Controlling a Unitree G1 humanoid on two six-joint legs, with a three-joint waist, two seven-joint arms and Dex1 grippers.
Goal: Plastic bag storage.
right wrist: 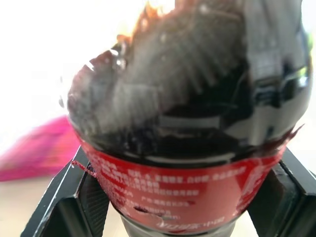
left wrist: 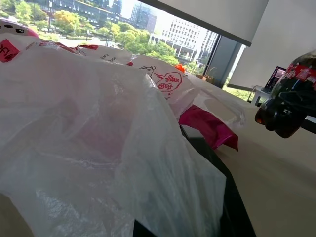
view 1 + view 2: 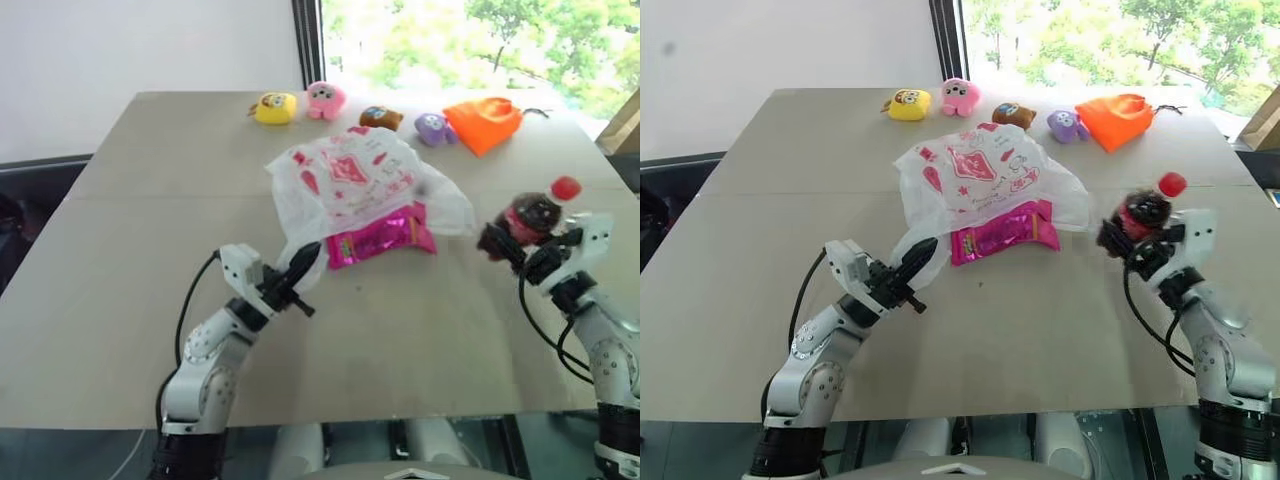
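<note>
One bag: the plastic bag (image 3: pixel 350 180), single, lies mid-desk, nearer the far edge than the near one; its long axis runs from the near-left, where the left gripper has it, toward the far-right
Bag material: thin, crinkly, translucent white film with red printed pictures and text; rumpled and puffed up, with no clean outline
One packet: a shiny magenta snack packet (image 3: pixel 382 238), flat and oblong, partly under the bag's near edge; its long axis roughly along the desk's width
One bottle: a dark cola bottle (image 3: pixel 525 222) with red cap and red label, rounded glossy plastic, above the desk near its right edge
Four plush toys: yellow (image 3: pixel 275 107), pink (image 3: pixel 326 99), brown (image 3: pixel 381 117) and purple (image 3: pixel 432 127), small and soft, in a row by the far edge
One pouch: an orange cloth pouch (image 3: pixel 484 123) near the far-right corner
Desk: the desk (image 3: pixel 120 280), flat, matt beige
Left gripper (image 3: pixel 303 264): clenched on the bag's near-left corner
Right gripper (image 1: pixel 168 197): grasping the cola bottle, black fingers either side of its label
</note>
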